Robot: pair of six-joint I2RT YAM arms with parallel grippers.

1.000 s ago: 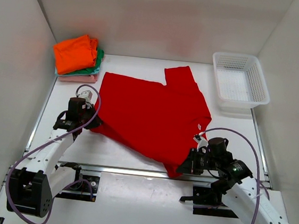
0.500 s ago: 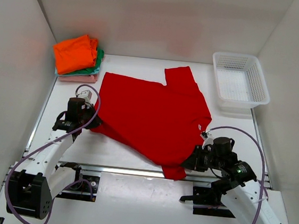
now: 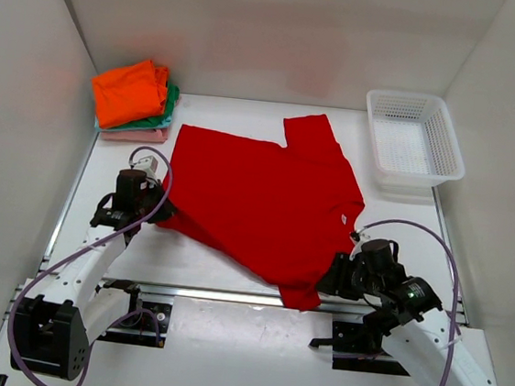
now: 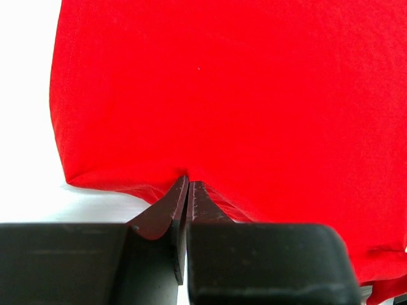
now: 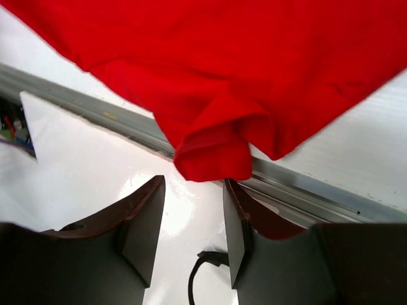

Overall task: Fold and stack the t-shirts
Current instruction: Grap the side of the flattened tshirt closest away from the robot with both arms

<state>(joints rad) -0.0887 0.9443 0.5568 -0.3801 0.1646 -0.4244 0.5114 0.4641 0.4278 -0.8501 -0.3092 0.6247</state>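
Top external view: red t-shirt is lying spread and mostly flat across the middle of the table, skewed, with one sleeve pointing toward the far wall; its near-right corner is bunching up at the table's front edge, over the metal rail; left gripper is sitting low at the shirt's left edge; right gripper is sitting just beside the bunched corner, on its right side.

Folded stack is sitting in the far-left corner, apart from the red one; orange t-shirt is lying on top, green t-shirt is peeking out under it, pale pink t-shirt is lying at the bottom; white mesh basket is standing at far right, well apart from the cloth.

Left wrist view: fingers are pressing together and pinching the red hem right at their tips; cloth is running flat away from them, with white table showing on the left.

Right wrist view: jaws are standing spread, apart from the cloth; bunched corner is lying just ahead of the gap, overlapping the grey rail; neither finger seems to be touching it.
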